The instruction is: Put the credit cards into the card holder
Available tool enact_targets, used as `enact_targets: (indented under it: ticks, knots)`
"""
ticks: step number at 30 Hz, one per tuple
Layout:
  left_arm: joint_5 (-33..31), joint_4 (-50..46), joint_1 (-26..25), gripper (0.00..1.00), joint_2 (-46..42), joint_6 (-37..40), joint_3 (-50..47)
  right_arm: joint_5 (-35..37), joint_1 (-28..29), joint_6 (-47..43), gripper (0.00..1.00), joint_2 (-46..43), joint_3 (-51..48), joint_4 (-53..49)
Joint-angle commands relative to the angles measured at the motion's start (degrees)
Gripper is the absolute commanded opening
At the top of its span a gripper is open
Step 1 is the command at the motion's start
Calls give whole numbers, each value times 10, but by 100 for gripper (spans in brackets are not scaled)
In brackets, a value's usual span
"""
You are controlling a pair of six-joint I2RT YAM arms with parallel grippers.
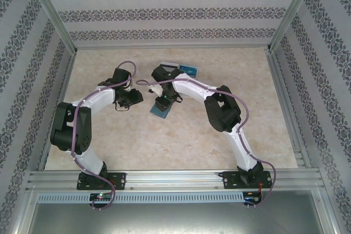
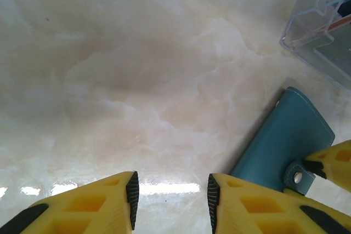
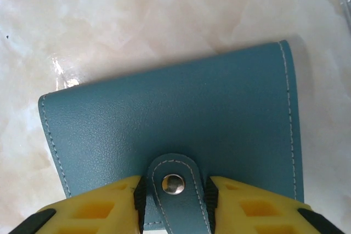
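Not yet clamped, snap tab between right jaws: closed card holder (image 3: pixel 164 113), flat on surface (image 3: pixel 164 9). Left jaws parted, empty. From left wrist: clear box (image 2: pixel 321 31) near holder, contents unclear.

The card holder (image 3: pixel 175 113) lies flat on the table (image 3: pixel 164 15), stretching out ahead of the right claw (image 3: pixel 174 190); its snap tab (image 3: pixel 173 167) sits between that claw's fingers, not yet pinched; the left claw (image 2: pixel 173 193) hangs over bare table, fingers apart, with the card holder just ahead to its right; the clear plastic box (image 2: pixel 321 26) stands farther ahead and right, apart from the card holder.
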Motion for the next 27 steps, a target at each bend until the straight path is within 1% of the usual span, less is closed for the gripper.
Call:
enact_targets:
  ticks: [1, 5, 7, 8, 10, 11, 15, 18, 23, 27]
  knots:
    - [11, -3, 3, 40, -2, 7, -3, 19, 11, -18, 38, 19, 24, -29]
    - [11, -1, 4, 40, -2, 6, -3, 20, 24, -19, 37, 28, 27, -31]
    - [11, -1, 4, 40, -1, 6, -3, 17, 25, -16, 34, 38, 29, -35]
    - [11, 0, 3, 40, -1, 5, -3, 17, 25, -15, 30, 44, 31, -38]
    - [14, 3, 3, 40, -1, 3, -5, 23, 24, -13, 17, 50, 28, -41]
    - [17, 3, 3, 40, -1, 3, -4, 25, 23, -12, 12, 49, 21, -37]
    - [19, 3, 3, 40, 1, 2, -3, 21, 20, -4, 3, 19, -13, -8]
    - [35, 19, 3, 40, 5, -7, -8, 8, 15, 12, 0, -21, -45, 30]
    - [53, 38, 2, 40, 7, -21, -14, -37, 1, 55, 0, -93, -124, 140]
    - [80, 48, -9, 41, 16, -22, -7, -52, 0, 64, 0, -136, -179, 219]
